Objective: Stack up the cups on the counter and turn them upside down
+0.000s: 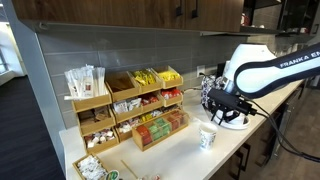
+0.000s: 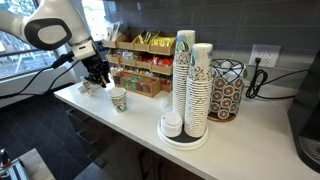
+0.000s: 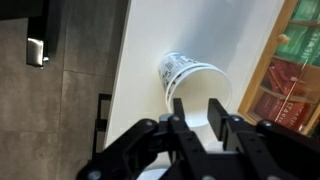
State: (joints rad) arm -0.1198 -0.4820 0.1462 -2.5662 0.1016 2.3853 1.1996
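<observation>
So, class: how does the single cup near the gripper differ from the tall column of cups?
The single cup stands alone and low; the tall column is many cups nested high. The single cup sits on bare counter near the gripper; the tall column sits on a round white base. Both are mainly white.

White cup point(image 3: 190, 80) with dark greenish print; off-white counter point(image 3: 165, 25); black gripper point(image 3: 198, 110); light wooden snack racks point(image 1: 92, 102).
</observation>
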